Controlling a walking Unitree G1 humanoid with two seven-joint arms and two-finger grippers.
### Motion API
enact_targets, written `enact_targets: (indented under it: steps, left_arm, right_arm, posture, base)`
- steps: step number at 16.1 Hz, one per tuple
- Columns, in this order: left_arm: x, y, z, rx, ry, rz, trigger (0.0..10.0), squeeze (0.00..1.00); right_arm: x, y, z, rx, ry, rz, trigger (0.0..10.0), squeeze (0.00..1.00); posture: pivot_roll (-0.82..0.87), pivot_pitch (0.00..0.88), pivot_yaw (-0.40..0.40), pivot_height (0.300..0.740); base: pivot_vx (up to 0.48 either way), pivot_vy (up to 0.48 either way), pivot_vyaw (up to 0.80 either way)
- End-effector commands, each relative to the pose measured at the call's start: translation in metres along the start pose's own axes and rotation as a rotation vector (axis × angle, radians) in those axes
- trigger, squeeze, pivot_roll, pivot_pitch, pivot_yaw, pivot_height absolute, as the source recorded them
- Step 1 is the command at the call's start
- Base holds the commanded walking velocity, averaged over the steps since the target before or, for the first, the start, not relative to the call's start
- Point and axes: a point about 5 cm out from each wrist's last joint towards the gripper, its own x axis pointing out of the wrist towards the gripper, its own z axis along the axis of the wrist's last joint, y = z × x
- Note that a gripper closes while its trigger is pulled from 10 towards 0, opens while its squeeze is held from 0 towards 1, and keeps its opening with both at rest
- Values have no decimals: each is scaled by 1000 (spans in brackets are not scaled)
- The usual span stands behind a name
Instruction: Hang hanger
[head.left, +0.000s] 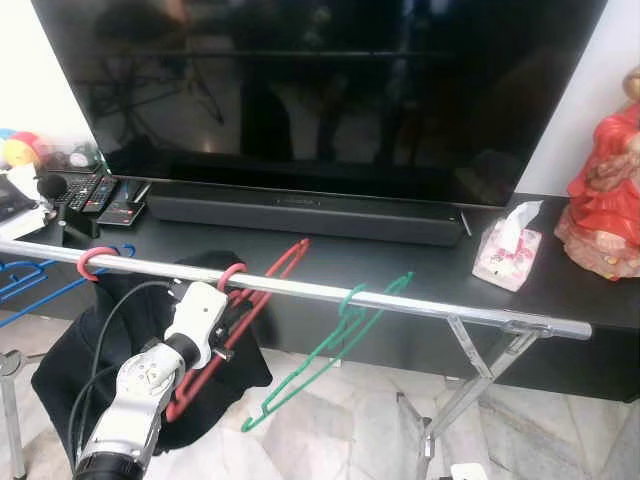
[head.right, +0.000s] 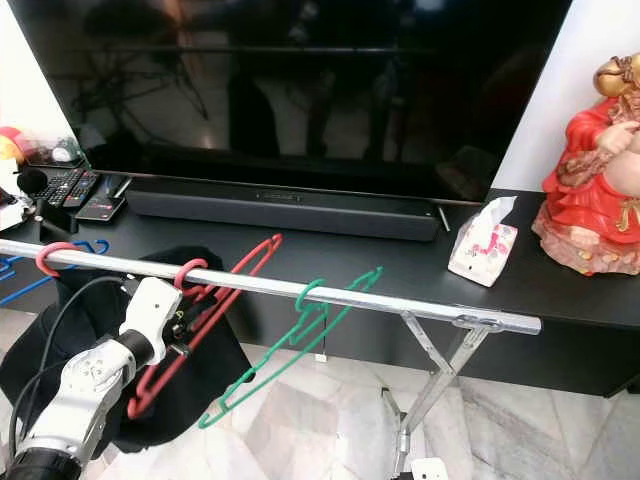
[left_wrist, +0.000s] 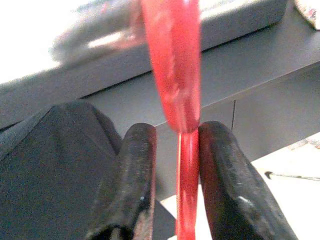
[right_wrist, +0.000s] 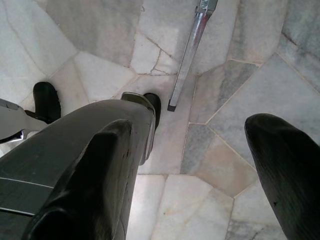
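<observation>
The left gripper (left_wrist: 176, 175) stands open around the red hanger (head.left: 262, 285), whose hook loops over the steel rack rail (head.left: 420, 304) at ten o'clock from the green hanger (head.left: 345, 330), while the right gripper (right_wrist: 200, 170) hangs spread above marble floor (right_wrist: 220, 100).

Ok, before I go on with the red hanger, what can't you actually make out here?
- Left tool: in the head views, the wrist housing hides how its fingers sit around the red hanger.
- Left wrist view: the hanger's hook and the rail are blurred, so how the hook seats is unclear.
- Blue hangers: cut off by the left edge.
- Right wrist view: floor below; the right tool's height is unreadable.
</observation>
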Motion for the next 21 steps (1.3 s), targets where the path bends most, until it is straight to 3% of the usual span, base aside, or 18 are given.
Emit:
enact_targets:
  steps: [1,9,11,15,16,17,19,20,21]
  left_arm:
    - [-2,0,6,-2,-29,-13,10000,784]
    - [-31,1,11,20,-32,-49,10000,718]
    - [-45,-1,12,-42,-40,-62,10000,706]
    - [-72,18,-4,-188,-32,110,10000,635]
    - [-76,20,-9,-205,-15,136,10000,553]
    - [-83,23,-26,-214,57,194,10000,0]
    - [-86,20,-43,-200,147,207,10000,0]
    - [-84,16,-66,-223,237,240,10000,0]
    - [-84,14,-85,-194,341,284,10000,0]
  right_arm:
    - [0,-1,-2,2,5,-5,10000,0]
    - [0,-1,-1,8,4,-10,10000,0]
    - [0,-2,-2,13,4,-12,10000,0]
    - [0,-2,-2,15,5,-13,10000,0]
    - [0,-2,-2,15,5,-14,10000,0]
    - [0,-2,-2,16,5,-15,10000,0]
    - [0,-2,-1,16,4,-15,10000,0]
    - [0,-2,-1,19,4,-17,10000,0]
    - [0,-2,-1,22,4,-18,10000,0]
  posture:
    - [-103,0,-6,740]
    - [-94,0,-4,740]
    - [-90,0,-4,740]
    - [-81,0,-5,740]
    - [-80,0,-6,740]
    - [-79,0,-7,740]
    - [-79,0,-7,740]
    - [-82,0,-7,740]
    - [-86,0,-2,740]
  base:
    - [0,0,0]
    - [0,0,0]
    - [0,0,0]
    - [0,0,0]
    - [0,0,0]
    - [0,0,0]
    - [0,0,0]
    - [0,0,0]
    - [0,0,0]
